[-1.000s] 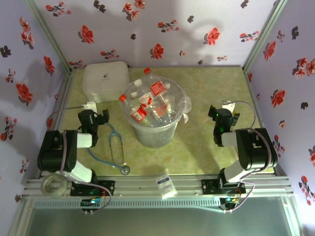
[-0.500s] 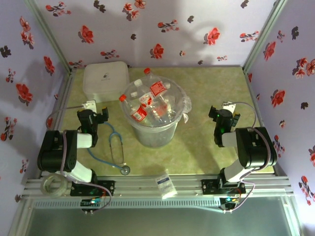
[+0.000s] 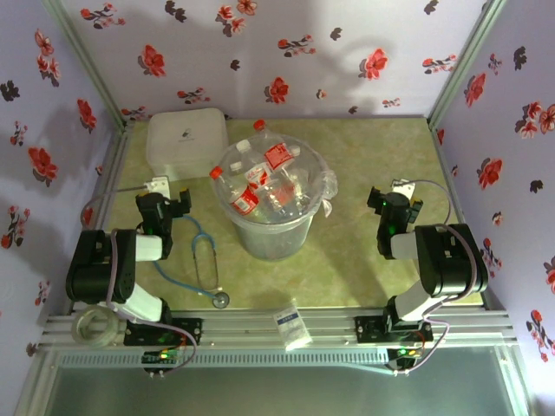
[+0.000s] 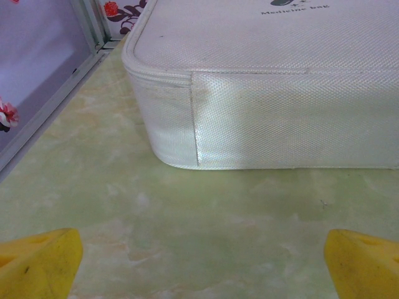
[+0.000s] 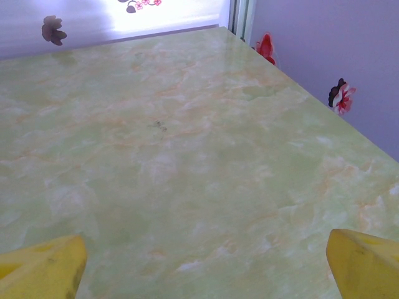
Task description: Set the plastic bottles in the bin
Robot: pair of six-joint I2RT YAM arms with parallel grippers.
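You face pale lilac walls point(image 3: 286, 35) dotted with red and dark flowers. Your table point(image 3: 381, 147) is green marble-patterned, edged by metal rails point(image 3: 243, 328).

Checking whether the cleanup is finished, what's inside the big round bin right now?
The bin holds a heap of clear plastic bottles, some with red caps and red labels. The top ones cover the lower layers and the bin's bottom, so no exact count.
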